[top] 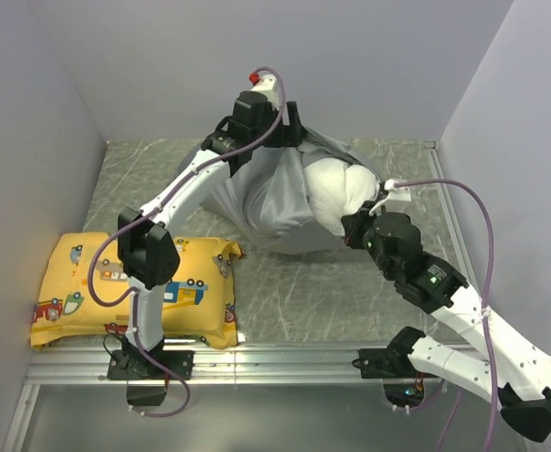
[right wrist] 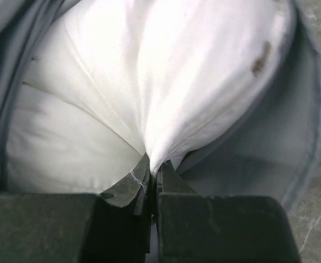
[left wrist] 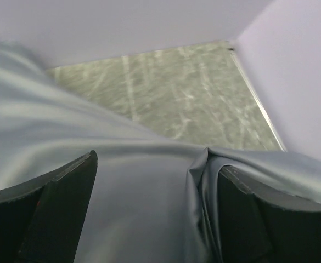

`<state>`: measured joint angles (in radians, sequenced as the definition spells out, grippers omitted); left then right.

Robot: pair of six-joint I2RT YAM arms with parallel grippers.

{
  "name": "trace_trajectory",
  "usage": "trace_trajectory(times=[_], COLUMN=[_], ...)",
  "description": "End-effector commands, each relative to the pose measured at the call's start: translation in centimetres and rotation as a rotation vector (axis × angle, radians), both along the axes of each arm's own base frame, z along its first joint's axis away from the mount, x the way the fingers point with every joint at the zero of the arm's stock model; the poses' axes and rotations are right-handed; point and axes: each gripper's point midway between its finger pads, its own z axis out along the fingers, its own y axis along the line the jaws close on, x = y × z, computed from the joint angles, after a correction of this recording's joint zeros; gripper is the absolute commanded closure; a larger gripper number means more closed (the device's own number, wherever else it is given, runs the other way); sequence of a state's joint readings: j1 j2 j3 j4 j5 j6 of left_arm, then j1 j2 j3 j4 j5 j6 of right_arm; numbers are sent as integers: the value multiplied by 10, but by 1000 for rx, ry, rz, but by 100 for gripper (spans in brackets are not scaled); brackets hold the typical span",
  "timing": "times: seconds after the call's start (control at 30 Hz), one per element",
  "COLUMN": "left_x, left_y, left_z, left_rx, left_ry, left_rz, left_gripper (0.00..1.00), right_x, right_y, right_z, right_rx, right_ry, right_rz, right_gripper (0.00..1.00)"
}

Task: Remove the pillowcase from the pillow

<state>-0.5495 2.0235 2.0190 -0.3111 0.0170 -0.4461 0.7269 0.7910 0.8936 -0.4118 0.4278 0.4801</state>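
Well, the only printed thing is the yellow cushion (top: 77, 278) at the near left corner of the worktop (top: 322, 292). Its cartoon vehicles show, but any lettering is too small to read. The pillowcase (top: 261, 202) and the pillow (top: 336, 188) lie together in the far half of the worktop, about midway between its left and right edges. Their long axis runs roughly left to right, and the pillow's bare white end bulges out of the grey mouth toward the right edge. The left pincer (top: 275, 132) is at the far side of the bundle, with grey cloth drawn up to it like a tent. Its wrist view adds that its fingers (left wrist: 56, 208) sit apart with a thick fold of pillowcase lying loose between them. The right pincer (top: 355, 226) meets the pillow's exposed end. Only its wrist view shows the jaws pressed together on a pinch of white fabric, and a small brown mark (right wrist: 260, 59) on the pillow.
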Motion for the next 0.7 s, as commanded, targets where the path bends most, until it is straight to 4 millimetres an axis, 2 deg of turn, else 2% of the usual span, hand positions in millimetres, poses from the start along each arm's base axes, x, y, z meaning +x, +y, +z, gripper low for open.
trace_trajectory(times=[0.0, 0.07, 0.1, 0.13, 0.17, 0.2, 0.23, 0.27, 0.3, 0.33, 0.47, 0.5, 0.57, 0.6, 0.63, 0.67], left_x=[-46, -65, -83, -89, -97, -103, -106, -115, -122, -129, -164, -173, -188, -200, -208, -226], left_y=[-33, -38, -41, -38, -32, -31, -28, -23, -25, -24, -13, -12, -4, -6, -5, -10], left_z=[97, 104, 113, 114, 125, 124, 119, 127, 121, 124, 146, 140, 146, 134, 131, 132], left_rx=[-26, -2, -9, -6, -19, -25, -16, -25, -15, -16, -24, 6, 15, 49, 56, 48], left_ry=[-230, -245, -253, -246, -254, -238, -220, -226, -215, -220, -250, -238, -240, -219, -212, -209], left_rz=[-113, -109, -111, -99, -87, -83, -71, -68, -80, -75, -46, -23, -1, 3, 3, -25], left_gripper=[14, 10, 8, 6, 5, 5, 4, 1, 1, 1, 1, 1, 1, 1, 1, 1], right_x=[9, 8, 8, 6, 6, 5, 4, 2, 1, 0, 2, 3, 4, 5, 6, 6], right_y=[7, 4, 2, 2, 2, 3, 3, 6, 6, 6, 9, 9, 9, 9, 11, 11], right_z=[42, 51, 58, 70, 74, 78, 89, 94, 99, 105, 109, 109, 110, 113, 113, 113], right_rx=[103, 131, 144, 160, 158, 156, 173, 182, 193, 206, 207, 206, 207, 207, 204, 202], right_ry=[-90, -121, -139, -158, -163, -163, -179, -183, -191, -200, -197, -196, -193, -196, -193, -192], right_rz=[-22, -35, -40, -35, -29, -21, -15, 3, 7, 10, 11, 9, 1, 0, 1, 2], right_gripper=[100, 100, 100, 100, 100, 100, 100, 100, 100, 100, 100, 100, 100, 100, 100, 100])
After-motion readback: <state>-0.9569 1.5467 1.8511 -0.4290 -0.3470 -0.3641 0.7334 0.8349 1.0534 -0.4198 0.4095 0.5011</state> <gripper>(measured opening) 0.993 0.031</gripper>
